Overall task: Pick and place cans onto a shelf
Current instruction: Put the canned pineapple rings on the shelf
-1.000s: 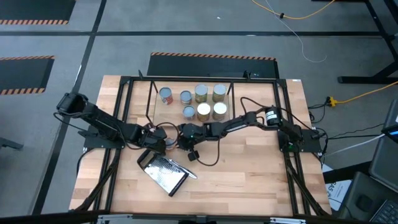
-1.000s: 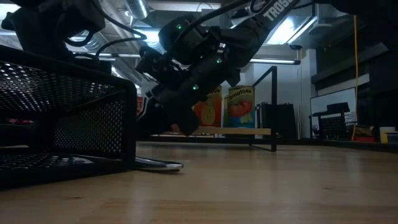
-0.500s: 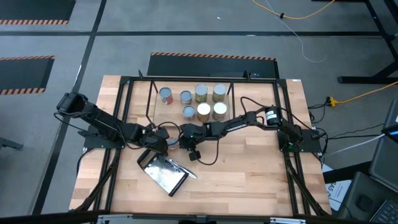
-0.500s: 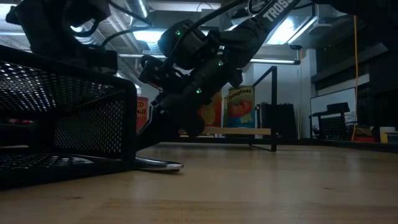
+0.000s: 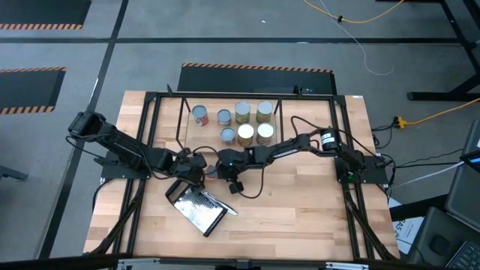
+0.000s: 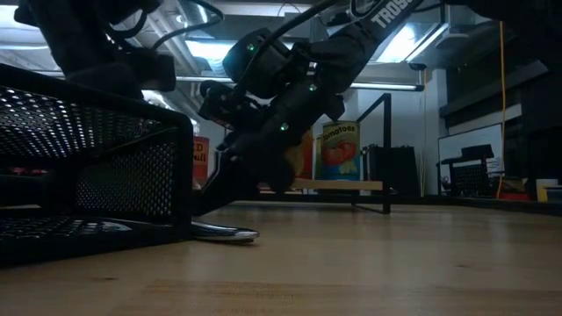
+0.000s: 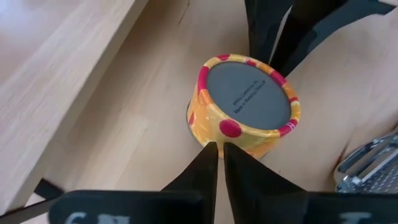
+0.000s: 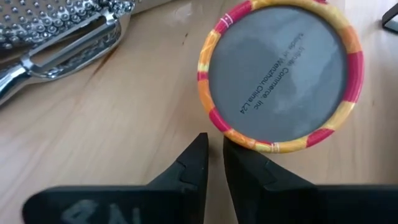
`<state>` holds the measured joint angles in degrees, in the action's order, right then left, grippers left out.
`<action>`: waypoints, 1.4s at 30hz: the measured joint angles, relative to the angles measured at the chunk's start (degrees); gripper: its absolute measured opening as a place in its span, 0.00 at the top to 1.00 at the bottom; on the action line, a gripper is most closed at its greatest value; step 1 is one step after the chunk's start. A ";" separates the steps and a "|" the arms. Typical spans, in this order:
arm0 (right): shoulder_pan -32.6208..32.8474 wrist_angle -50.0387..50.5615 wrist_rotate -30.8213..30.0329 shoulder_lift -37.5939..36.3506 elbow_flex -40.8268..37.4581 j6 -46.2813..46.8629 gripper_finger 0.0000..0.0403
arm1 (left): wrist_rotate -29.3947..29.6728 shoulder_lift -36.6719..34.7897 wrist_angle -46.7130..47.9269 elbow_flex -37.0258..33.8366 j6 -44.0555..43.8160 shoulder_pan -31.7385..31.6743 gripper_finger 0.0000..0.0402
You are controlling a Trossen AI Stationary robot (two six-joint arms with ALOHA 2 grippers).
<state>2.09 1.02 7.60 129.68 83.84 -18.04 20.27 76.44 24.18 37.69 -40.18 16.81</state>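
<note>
One can [image 7: 247, 104] with a yellow-orange label, red dots and a grey top stands on the table [image 5: 300, 210] between my two grippers; it also shows in the right wrist view [image 8: 280, 74] and from above [image 5: 211, 171]. My left gripper [image 7: 217, 152] is shut, its tips raised above the table beside the can's left-facing side. My right gripper [image 8: 214, 149] is slightly open and empty, its tips just beside the can's rim on the opposite side. Several more cans [image 5: 245, 124] stand on the shelf [image 6: 351, 185] at the far side. My left gripper has its shut fingertips [image 7: 210, 149] raised beside the can, coming slanting down from the table's left; whether they touch it cannot be told. My right gripper has one fingertip [image 8: 235, 148] close under the can's rim [image 8: 249, 140], and I cannot tell whether it touches.
A metal grater [image 5: 199, 210] with a black handle lies just near-side of the grippers, also visible in the wrist views [image 8: 56, 31]. Black frame rods [image 5: 154, 135] edge the table. A cable loop [image 5: 251, 187] hangs from the right arm onto the board.
My left arm has risen a little over the table. My right gripper has tipped at the wrist, staying in place beside the can.
</note>
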 joint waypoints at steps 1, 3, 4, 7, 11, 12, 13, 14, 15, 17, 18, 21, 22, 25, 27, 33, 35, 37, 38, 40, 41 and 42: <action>0.00 0.84 0.00 -0.06 0.08 0.02 0.86 | 0.00 0.00 -0.36 0.00 0.00 0.00 0.95; 0.00 2.64 0.03 -0.15 0.44 1.37 0.86 | -0.03 0.00 -1.18 0.02 0.07 -0.01 0.96; 0.00 4.16 0.11 -0.15 1.00 2.26 0.86 | -0.02 0.00 -1.58 0.04 0.15 -0.01 0.97; 0.00 10.44 0.14 -0.15 3.60 2.75 0.86 | 0.00 0.00 -2.31 0.11 0.26 -0.03 0.99; 0.00 19.64 0.07 0.09 8.16 2.52 0.86 | 0.01 0.00 -2.35 0.11 0.27 -0.03 1.00; 0.00 22.11 -0.01 0.17 9.38 2.34 0.86 | 0.00 0.00 -2.48 0.11 0.28 -0.03 0.99; 0.00 24.89 -0.07 0.21 10.62 1.95 0.86 | 0.00 0.00 -2.59 0.11 0.28 -0.03 0.99; 0.00 27.62 -0.08 0.25 11.79 1.34 0.86 | -0.02 0.00 -2.65 0.11 0.28 -0.03 0.99; 0.00 29.93 -0.09 0.27 12.92 1.01 0.86 | -0.02 0.00 -2.66 0.11 0.28 -0.03 0.99; 0.00 34.45 -0.09 0.29 15.34 0.89 0.86 | -0.04 0.00 -2.59 0.11 0.40 -0.03 0.99; 0.00 36.09 -0.09 0.29 16.33 0.93 0.86 | -0.04 0.00 -2.51 0.11 0.80 -0.03 0.99; 0.01 37.71 -0.09 0.29 18.15 0.80 0.86 | -0.13 0.00 -1.60 0.11 1.79 -0.03 1.00; 0.08 37.41 -0.09 0.29 18.68 0.40 0.86 | -0.23 0.00 -1.00 0.11 1.81 -0.03 0.99; 0.15 35.01 -0.21 0.28 19.61 -1.39 0.86 | -1.25 0.00 1.48 0.11 1.90 -0.03 0.99; 0.15 32.80 -0.50 0.29 19.62 -1.55 0.86 | -1.70 0.00 2.94 0.11 1.92 0.01 0.99; 0.16 28.14 -0.52 0.27 19.62 -1.55 0.86 | -1.72 0.39 4.02 0.10 2.72 0.14 0.99; 0.17 28.03 -0.55 0.27 19.62 -1.55 0.86 | -1.73 0.42 3.98 0.09 3.10 0.16 0.99; 0.15 27.74 -0.55 0.27 19.62 -1.55 0.86 | -1.70 0.42 3.95 0.09 3.13 0.14 0.99; 0.07 26.83 -0.55 0.47 19.53 -1.55 0.86 | -1.70 0.42 3.78 0.09 3.21 0.14 0.99; 0.09 24.21 -0.58 0.84 18.99 -1.53 0.86 | -1.70 0.42 3.50 0.09 3.21 0.14 1.00; 0.07 24.20 -0.61 1.29 18.68 -1.55 0.86 | -1.73 0.42 3.50 0.05 3.19 0.14 1.00; 0.07 23.38 -0.61 1.88 18.58 -1.53 0.86 | -1.72 0.42 3.47 0.04 3.20 0.14 0.99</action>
<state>2.15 24.40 6.98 131.56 102.42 -19.57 18.55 76.86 27.66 37.74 -36.98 16.95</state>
